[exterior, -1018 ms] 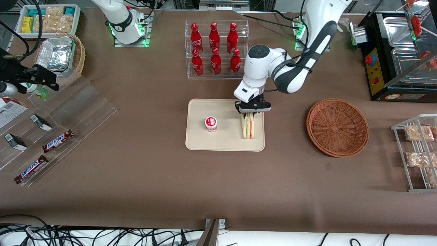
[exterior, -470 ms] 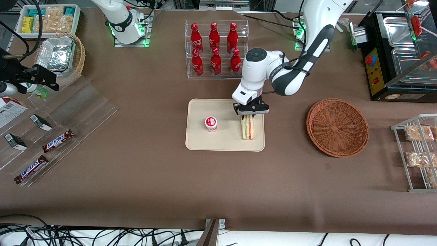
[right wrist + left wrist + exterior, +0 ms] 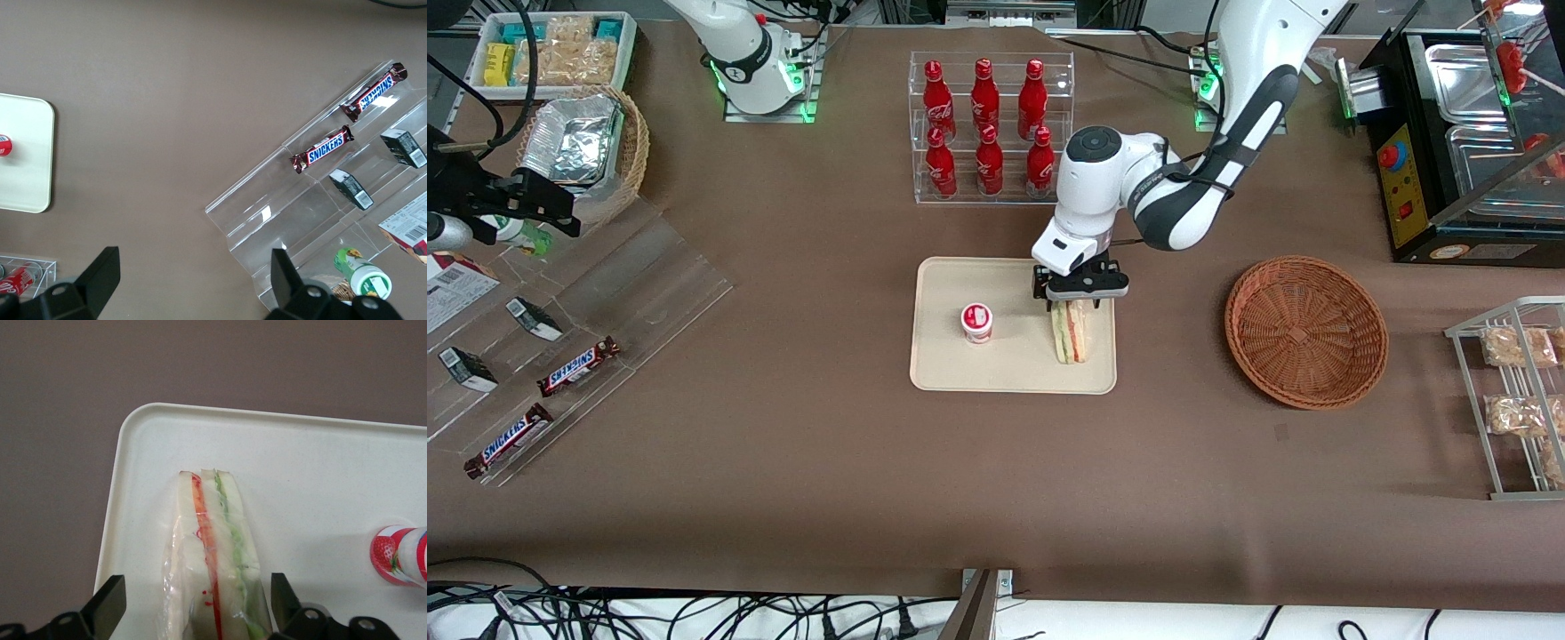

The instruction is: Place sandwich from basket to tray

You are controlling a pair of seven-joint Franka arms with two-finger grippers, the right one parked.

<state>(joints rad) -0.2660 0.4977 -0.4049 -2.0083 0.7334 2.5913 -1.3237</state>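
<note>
**Op:** One thing only: where's the sandwich relative to you?

**Arm:** Directly under my end effector (image 3: 1080, 300), on the tray (image 3: 1005, 373), in the end nearest the basket (image 3: 1305, 331). In the front view the sandwich (image 3: 1072, 333) runs from under me toward 6 o'clock, so its long axis is 12-to-6, parallel to the tray's short edge.

**Op:** Grip state?

**Arm:** Spread apart. In the wrist view both fingers (image 3: 110, 603) flank the wrap with a gap on each side, and neither looks to be touching it. The layers stand on edge, red and green stripes facing up at me.

**Op:** Basket?

**Arm:** At 3 o'clock from the tray in the front view, well apart, nothing in it. The placing looks done.

**Op:** Exit direction?

**Arm:** Straight up, I'd say. My fingers straddle the narrow width, so any sideways drift toward 3 or 9 could clip the wedge and tip it. The small cup (image 3: 977, 322) sits at 9 o'clock from the sandwich, apart from it.
</note>
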